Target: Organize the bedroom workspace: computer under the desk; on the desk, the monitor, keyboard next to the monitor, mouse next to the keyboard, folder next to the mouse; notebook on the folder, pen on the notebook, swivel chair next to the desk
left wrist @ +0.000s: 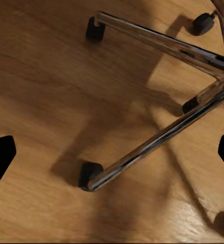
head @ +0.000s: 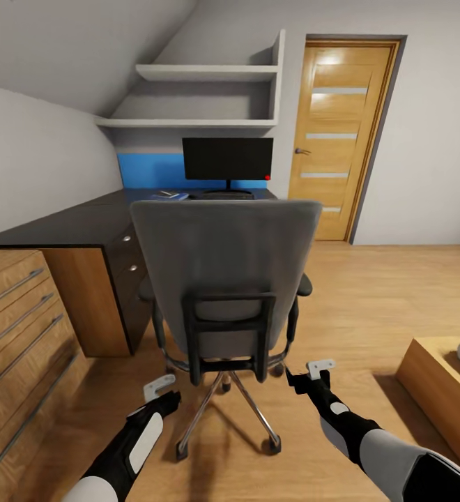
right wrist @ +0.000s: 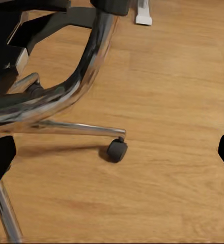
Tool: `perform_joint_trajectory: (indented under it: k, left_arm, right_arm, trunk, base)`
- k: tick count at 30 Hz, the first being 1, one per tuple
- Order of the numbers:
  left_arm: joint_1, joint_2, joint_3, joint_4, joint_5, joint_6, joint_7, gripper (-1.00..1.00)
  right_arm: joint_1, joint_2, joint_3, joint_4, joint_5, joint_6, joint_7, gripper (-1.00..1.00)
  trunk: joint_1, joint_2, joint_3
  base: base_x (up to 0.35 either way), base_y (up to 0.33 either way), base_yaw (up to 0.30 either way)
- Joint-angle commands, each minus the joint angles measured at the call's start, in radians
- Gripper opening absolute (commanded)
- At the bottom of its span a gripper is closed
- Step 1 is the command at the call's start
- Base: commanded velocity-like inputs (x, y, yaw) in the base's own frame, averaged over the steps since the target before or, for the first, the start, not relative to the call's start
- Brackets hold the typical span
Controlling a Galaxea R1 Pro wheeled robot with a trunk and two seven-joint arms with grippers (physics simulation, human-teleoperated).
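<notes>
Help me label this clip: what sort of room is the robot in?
Probably a home office corner in an attic room. A black-topped desk with a monitor stands under a sloped ceiling, a grey swivel chair faces it, and a wooden door opens off the wood plank floor.

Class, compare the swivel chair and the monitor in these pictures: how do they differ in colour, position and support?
The swivel chair has a grey upholstered back; the monitor shows a black screen. The chair stands on the wood floor, while the monitor stands on the desk. The chair rests on a chrome star base with black castors; the monitor rests on a single black stem. Both stand upright, the chair directly in front of the monitor.
</notes>
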Motion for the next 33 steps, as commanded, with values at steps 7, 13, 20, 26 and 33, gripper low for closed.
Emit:
perform_joint_trajectory:
  k: [7,13,20,26,33]
  left_arm:
    - [0.0,0.001,-0.004,-0.002,0.009,0.003,0.008,1.0]
    - [0.0,-0.005,-0.01,-0.002,0.008,0.002,0.009,1.0]
    - [0.0,-0.009,-0.038,-0.003,0.006,0.001,0.01,1.0]
    - [0.0,-0.017,-0.155,-0.003,-0.005,-0.04,0.015,1.0]
    - [0.0,-0.019,-0.237,-0.002,-0.007,-0.135,0.016,1.0]
  right_arm:
    - [0.0,-0.001,0.009,-0.001,-0.009,-0.002,-0.002,1.0]
    - [0.0,0.005,0.009,-0.002,-0.008,-0.001,-0.002,1.0]
    - [0.0,0.026,0.01,-0.002,-0.007,-0.002,-0.003,1.0]
    - [0.001,0.053,0.009,-0.002,-0.005,-0.002,-0.005,1.0]
    - [0.001,0.09,0.01,-0.007,-0.005,-0.001,-0.006,1.0]
  trunk:
    - [-0.001,0.0,-0.001]
    - [-0.001,0.0,-0.001]
    - [-0.001,0.0,-0.001]
    - [-0.001,0.0,-0.001]
    - [-0.001,0.0,-0.001]
  base:
    - [-0.32,-0.084,0.0]
    - [-0.324,-0.083,0.0]
    - [-0.207,-0.033,0.0]
    - [-0.034,-0.004,0.0]
    - [-0.004,0.0,0.0]
